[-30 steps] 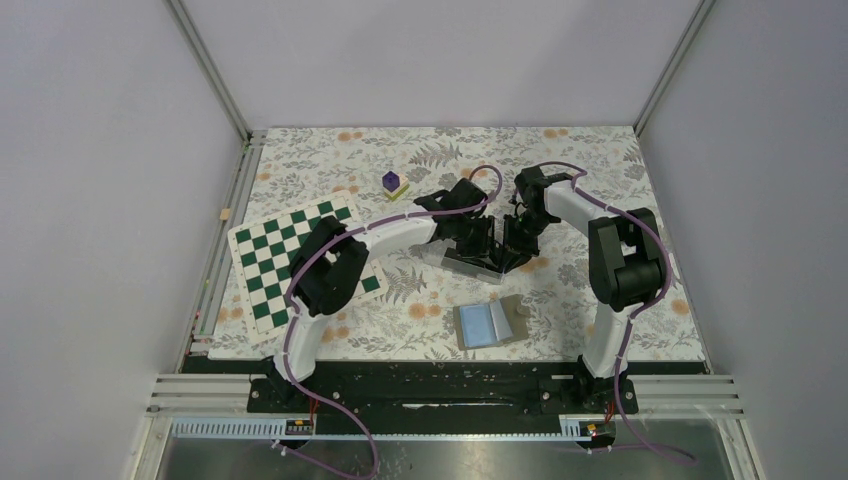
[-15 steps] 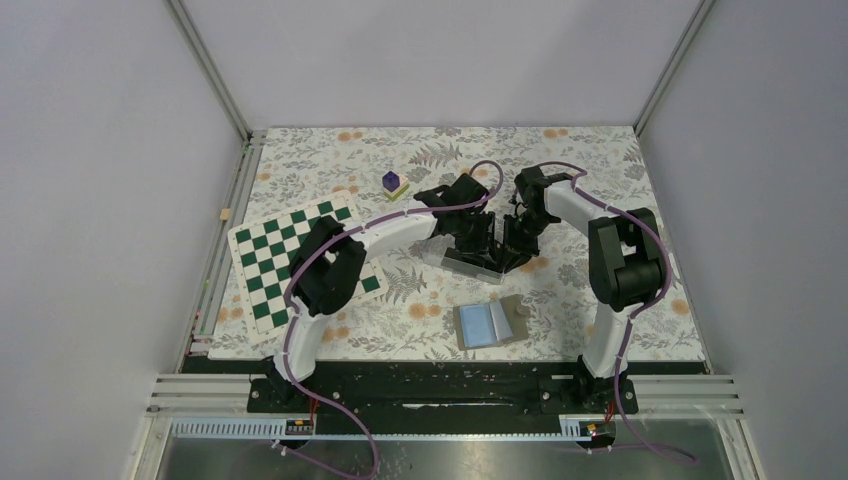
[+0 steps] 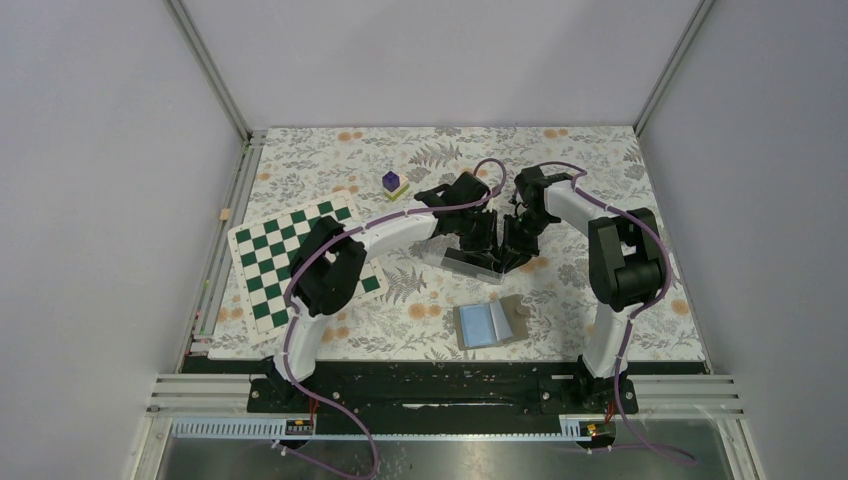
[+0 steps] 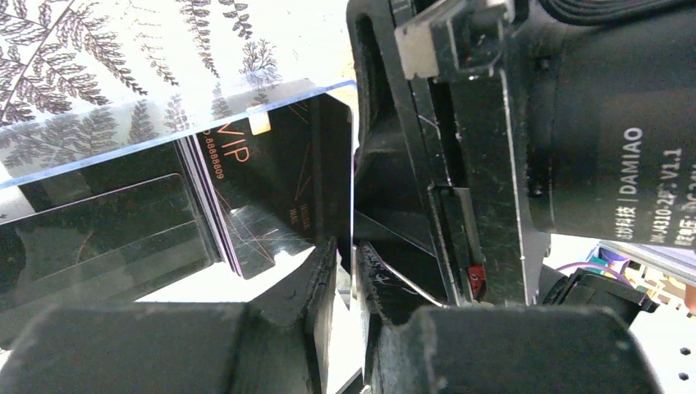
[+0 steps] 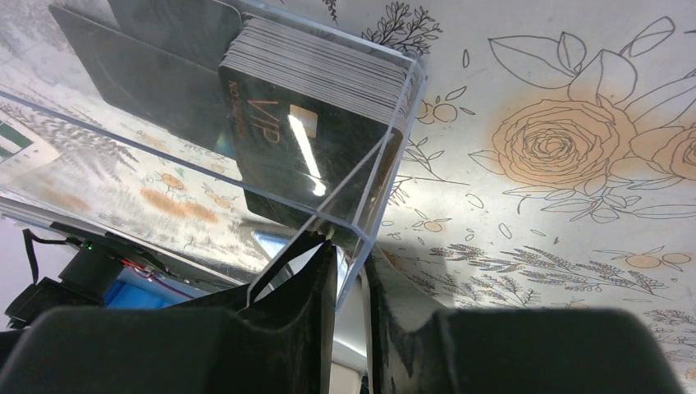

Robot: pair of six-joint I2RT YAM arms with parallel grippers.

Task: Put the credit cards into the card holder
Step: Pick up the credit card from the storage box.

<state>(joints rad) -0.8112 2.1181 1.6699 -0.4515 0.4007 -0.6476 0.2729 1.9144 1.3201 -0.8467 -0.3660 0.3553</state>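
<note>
Where the two arms meet over the middle of the floral table (image 3: 600, 160), we see both grippers on one clear plastic box (image 5: 373, 176). The left gripper (image 4: 351, 250) is closed on a thin transparent wall of the box: in the left wrist view its two dark fingers sit on either side of the wall's edge with almost no gap. The right gripper (image 5: 349, 246) is likewise clamped on a wall of the same box, near a corner, one finger inside and one outside.

The credit cards (image 5: 304, 139) stand as a tight stack of black cards inside the box, pressed against the gripped corner. The front card bears "VIP" lettering and a small gold patch. More dark cards lie further along the box, seen through the clear wall.

The card holder (image 3: 488, 324) lies open on the table, pale blue inside facing up. It is nearer the arm bases than the box and apart from it, and we see no card on it.

A purple cube (image 3: 391, 183) rests beyond the left arm, and a green checkerboard mat (image 3: 270, 250) lies under that arm's elbow.
</note>
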